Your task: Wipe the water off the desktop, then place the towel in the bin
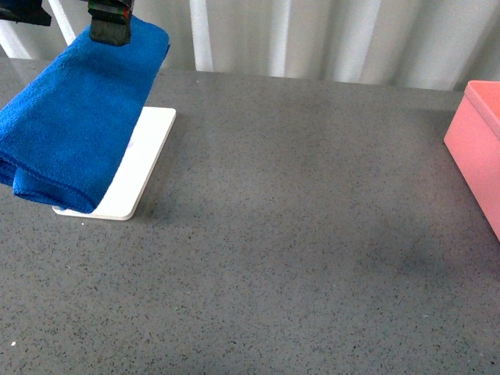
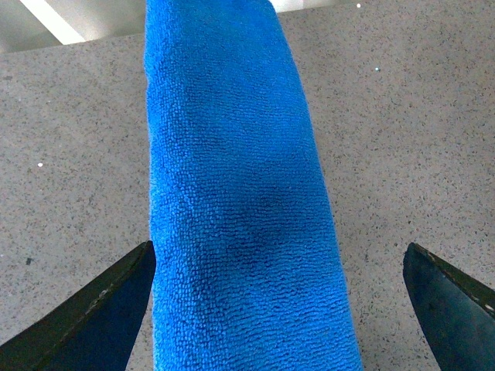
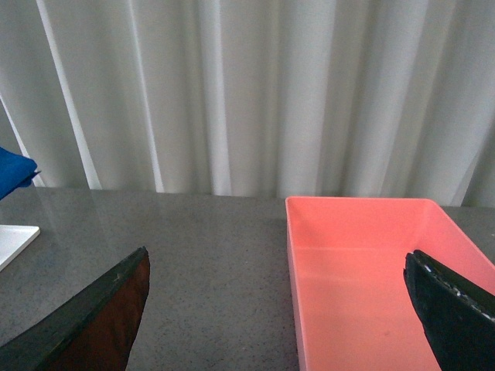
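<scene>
The bright blue towel [image 1: 74, 117] lies folded and draped over the white tray at the far left of the speckled grey desktop [image 1: 297, 234]. My left gripper [image 1: 109, 23] hangs over the towel's far end. In the left wrist view the towel [image 2: 240, 193] runs lengthwise between the jaws of the left gripper [image 2: 278, 309], which stand wide open around it. The salmon-pink bin [image 1: 478, 148] stands at the right edge. In the right wrist view my right gripper [image 3: 278, 309] is open and empty, just in front of the bin [image 3: 371, 278]. I see no clear water patch.
The flat white tray [image 1: 144, 168] lies under the towel; its corner [image 3: 15, 239] also shows in the right wrist view. White curtains [image 1: 328, 35] close off the back edge of the desktop.
</scene>
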